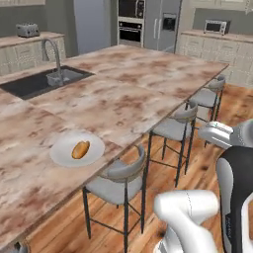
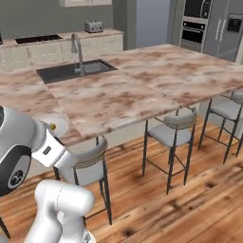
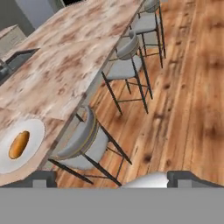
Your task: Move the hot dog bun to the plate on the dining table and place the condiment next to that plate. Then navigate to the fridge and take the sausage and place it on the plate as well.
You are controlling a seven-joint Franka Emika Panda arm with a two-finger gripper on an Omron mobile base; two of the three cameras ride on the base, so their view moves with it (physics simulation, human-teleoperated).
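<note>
Bun (image 1: 80, 149) lies on the plate (image 1: 62, 156) near the dining table's (image 1: 128, 94) chair-side edge, jaws apart and empty, so fetching the condiment looks next.

Dining table (image 1: 128, 94) w/ plate (image 1: 59, 154) near edge, sink (image 1: 34, 83) inset.

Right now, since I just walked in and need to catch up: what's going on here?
The hot dog bun already lies on the plate at the near edge of the dining table. The gripper is open, holds nothing, and hangs over the floor short of the grey stools. The fridge stands across the kitchen.
</note>
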